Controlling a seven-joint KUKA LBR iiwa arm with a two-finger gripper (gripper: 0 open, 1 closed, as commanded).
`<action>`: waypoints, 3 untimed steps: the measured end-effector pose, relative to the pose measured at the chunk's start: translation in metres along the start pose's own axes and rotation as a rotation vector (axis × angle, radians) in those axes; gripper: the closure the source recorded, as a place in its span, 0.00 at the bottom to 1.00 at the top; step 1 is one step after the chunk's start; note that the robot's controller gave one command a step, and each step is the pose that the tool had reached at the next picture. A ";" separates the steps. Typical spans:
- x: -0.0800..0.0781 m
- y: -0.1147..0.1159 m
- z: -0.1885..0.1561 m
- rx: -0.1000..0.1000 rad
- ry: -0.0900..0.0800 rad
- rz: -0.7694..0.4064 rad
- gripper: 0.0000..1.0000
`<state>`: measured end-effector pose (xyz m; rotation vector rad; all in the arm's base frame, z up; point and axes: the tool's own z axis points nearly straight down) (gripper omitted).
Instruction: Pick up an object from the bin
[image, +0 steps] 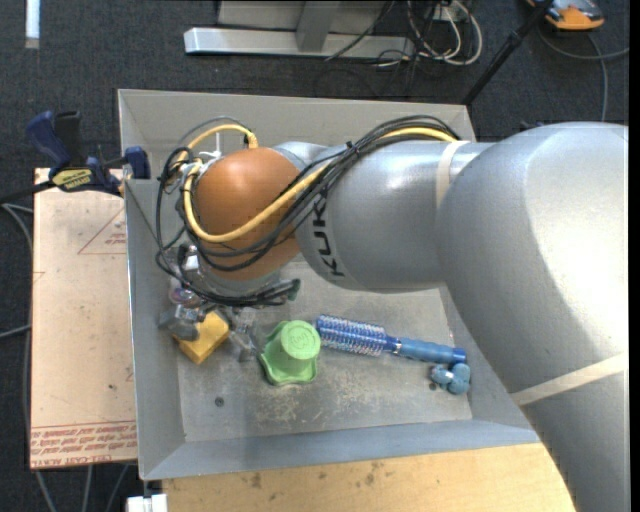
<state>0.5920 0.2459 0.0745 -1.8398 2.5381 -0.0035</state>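
Observation:
My gripper (212, 330) reaches down under the orange wrist cover at the bin's front left. Its two metal fingers stand apart, one on each side of a yellow block (204, 338) that rests on the bin floor. The left finger touches or overlaps the block's left end, while a small gap shows at the right finger. Just right of the gripper lies a green plastic piece with a round cap-like top (291, 352), close to the right finger.
A blue hairbrush (385, 342) lies across the bin floor right of the green piece, handle pointing right. A small grey-blue thing (452, 378) sits by the handle's end. The arm covers the back and right of the bin.

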 end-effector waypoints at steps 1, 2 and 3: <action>-0.002 0.001 -0.002 -0.001 -0.004 0.000 1.00; 0.008 -0.014 -0.122 0.003 -0.005 -0.023 1.00; 0.009 -0.026 -0.203 0.004 -0.005 -0.032 1.00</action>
